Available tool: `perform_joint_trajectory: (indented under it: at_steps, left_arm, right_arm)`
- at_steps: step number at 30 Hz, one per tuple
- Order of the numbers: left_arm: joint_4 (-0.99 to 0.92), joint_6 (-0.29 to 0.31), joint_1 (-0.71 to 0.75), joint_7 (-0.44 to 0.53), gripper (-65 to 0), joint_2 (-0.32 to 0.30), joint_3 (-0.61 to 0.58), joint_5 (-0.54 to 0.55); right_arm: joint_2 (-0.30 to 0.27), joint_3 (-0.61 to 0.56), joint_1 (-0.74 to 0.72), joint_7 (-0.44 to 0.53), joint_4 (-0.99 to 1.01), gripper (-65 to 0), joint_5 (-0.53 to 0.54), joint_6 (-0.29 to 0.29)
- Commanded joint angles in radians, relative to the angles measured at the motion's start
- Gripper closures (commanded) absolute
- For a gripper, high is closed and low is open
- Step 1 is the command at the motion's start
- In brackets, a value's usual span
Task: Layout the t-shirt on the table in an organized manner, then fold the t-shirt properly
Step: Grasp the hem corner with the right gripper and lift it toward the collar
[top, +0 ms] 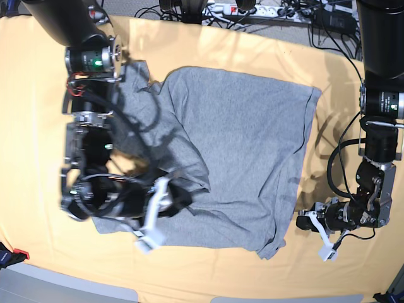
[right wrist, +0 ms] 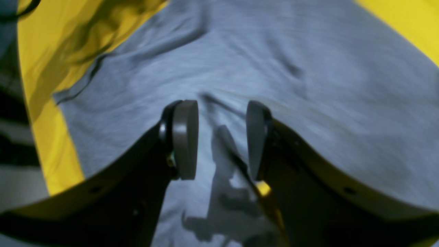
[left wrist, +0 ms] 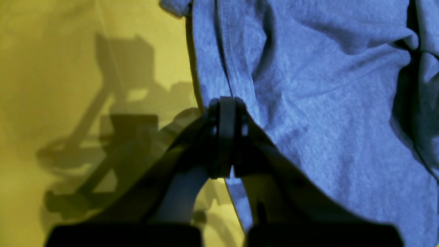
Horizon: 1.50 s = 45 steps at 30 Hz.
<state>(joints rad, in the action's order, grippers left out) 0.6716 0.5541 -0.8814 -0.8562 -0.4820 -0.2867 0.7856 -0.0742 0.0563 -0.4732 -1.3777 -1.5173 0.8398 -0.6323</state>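
Note:
The heather-grey t-shirt (top: 246,139) lies plain side up on the yellow-orange table (top: 252,50), mostly flat. Its left part is bunched and folded under my right arm. My right gripper (top: 172,199) moves high over the shirt's lower left part. In the right wrist view it (right wrist: 221,137) is open, with grey cloth (right wrist: 274,51) between and beyond the pads. My left gripper (top: 309,224) is shut beside the shirt's lower right edge. In the left wrist view its closed tips (left wrist: 226,103) sit at the shirt's hemmed edge (left wrist: 325,103). No cloth shows between them. No lettering shows.
Cables and a power strip (top: 252,9) lie along the table's far edge. The table's front edge (top: 189,293) runs just below the shirt. A small red and blue object (top: 12,255) sits at the front left. Bare tablecloth (left wrist: 68,103) lies outside the shirt's right edge.

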Motion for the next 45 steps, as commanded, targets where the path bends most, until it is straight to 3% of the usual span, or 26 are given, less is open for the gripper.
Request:
perform_joint_trajectory:
  at_steps: [1,5,11,13,16,20,24,27,32,39,45]
  left_arm:
    - [0.015,0.0,-0.041,0.021,0.0,-0.011,0.006,0.018]
    - [0.015,0.0,-0.041,0.021,0.0,-0.011,0.006,0.017]
    - [0.015,0.001,-0.041,0.021,0.0,-0.011,0.006,0.037]
    - [0.015,0.0,-0.041,0.021,0.0,-0.011,0.006,0.044]
    - [0.015,0.0,-0.041,0.021,0.0,-0.011,0.006,0.042]
    - [0.015,0.0,-0.041,0.017,0.0,-0.011,0.006,0.041]
    - [0.015,0.0,-0.041,0.018,0.0,-0.011,0.006,0.055]
    - [0.015,0.0,-0.041,0.018,0.0,-0.011,0.006,0.063]
    - [0.015,0.0,-0.041,0.01,0.0,-0.011,0.006,0.062]
    - [0.015,0.0,-0.041,0.01,0.0,-0.011,0.006,0.062]
    - [0.015,0.0,-0.041,0.01,0.0,-0.011,0.006,0.062]
  right_arm:
    - [-0.026,0.033,-0.008,0.015,-0.013,-25.7,0.05,0.0]
    - [-0.097,0.124,0.084,0.014,-0.013,-25.7,0.14,-0.001]
    - [-0.109,0.181,0.211,0.024,-0.013,-25.7,0.124,-0.035]
    - [-0.109,0.186,0.247,0.077,-0.013,-25.7,0.11,-0.054]
    - [-0.108,0.186,0.293,0.244,-0.013,-25.7,-0.006,-0.063]
    - [-0.063,0.186,0.318,0.404,-0.013,-25.8,-0.188,-0.04]
    - [-0.018,0.17,0.317,0.416,-0.013,-25.9,-0.201,-0.04]
    - [0.009,0.119,0.318,0.427,-0.013,-32.1,-0.219,-0.037]
    - [0.042,0.043,0.318,0.546,-0.012,-36.5,-0.4,0.059]
    - [0.047,-0.014,0.318,0.664,-0.012,-38.2,-0.538,0.201]
    - [0.047,-0.017,0.318,0.724,-0.011,-38.0,-0.557,0.217]
